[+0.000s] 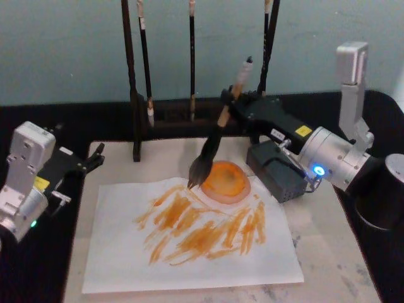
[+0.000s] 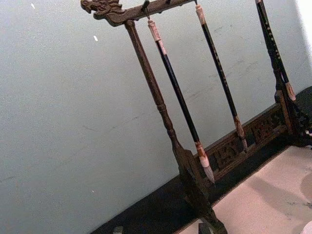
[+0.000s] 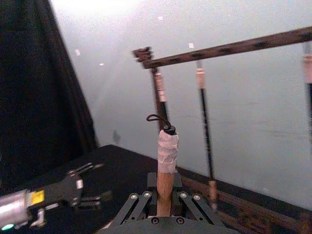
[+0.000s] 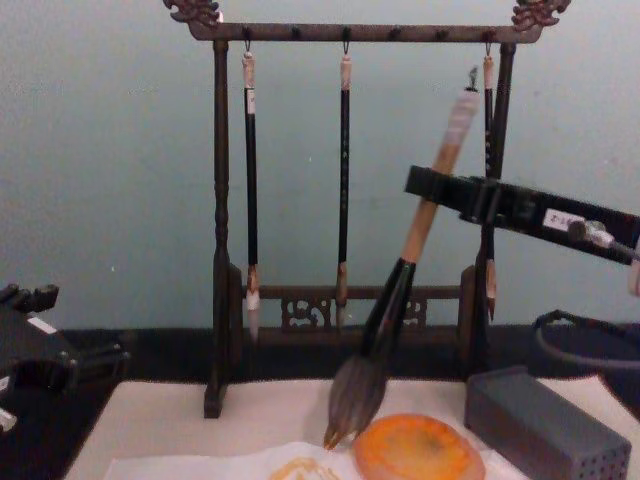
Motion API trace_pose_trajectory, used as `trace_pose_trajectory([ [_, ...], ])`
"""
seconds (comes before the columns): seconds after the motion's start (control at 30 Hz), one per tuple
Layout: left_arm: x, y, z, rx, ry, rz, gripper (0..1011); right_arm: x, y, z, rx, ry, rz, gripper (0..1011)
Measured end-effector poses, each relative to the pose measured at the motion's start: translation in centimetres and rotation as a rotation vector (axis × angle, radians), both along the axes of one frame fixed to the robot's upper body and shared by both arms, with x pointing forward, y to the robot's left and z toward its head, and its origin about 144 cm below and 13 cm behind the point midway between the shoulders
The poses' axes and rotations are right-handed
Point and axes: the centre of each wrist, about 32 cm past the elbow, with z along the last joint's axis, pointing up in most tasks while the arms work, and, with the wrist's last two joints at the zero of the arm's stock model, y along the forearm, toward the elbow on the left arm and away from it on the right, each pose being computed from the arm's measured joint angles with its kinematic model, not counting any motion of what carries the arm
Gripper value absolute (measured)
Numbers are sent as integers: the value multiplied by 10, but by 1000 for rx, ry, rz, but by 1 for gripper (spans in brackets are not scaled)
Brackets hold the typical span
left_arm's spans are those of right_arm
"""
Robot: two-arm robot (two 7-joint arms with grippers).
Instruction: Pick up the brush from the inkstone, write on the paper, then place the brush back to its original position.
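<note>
Brush (image 1: 214,142) in right gripper (image 1: 230,104) tilts beside inkstone (image 1: 228,182), rack (image 4: 221,200) behind.

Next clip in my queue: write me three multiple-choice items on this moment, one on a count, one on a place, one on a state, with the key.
1. How many thin brushes hang on the rack? A) three B) two C) five
2. Where is the brush's bristle tip? A) on the rack B) beside the inkstone's left rim C) over the grey block
3. How do the right gripper's jaws stand? A) open, empty B) open around the inkstone C) shut on the brush's handle
Key: 1 A, three dangle from the bar; 2 B, the tip hangs at the rim's left side; 3 C, the jaws clamp the tan handle.
</note>
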Motion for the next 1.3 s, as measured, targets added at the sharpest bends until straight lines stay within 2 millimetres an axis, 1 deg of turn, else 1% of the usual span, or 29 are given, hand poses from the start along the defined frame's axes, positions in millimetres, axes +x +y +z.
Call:
trace_pose_trajectory([
  [0.33, 0, 0, 0, 0, 0, 0, 1001, -5, 17, 1, -59, -42, 111, 164],
  [0.63, 0, 0, 0, 0, 0, 0, 1001, -10, 27, 3, -80, -66, 196, 164],
  [1.3, 0, 0, 0, 0, 0, 0, 1001, -16, 45, -6, -111, -47, 274, 164],
])
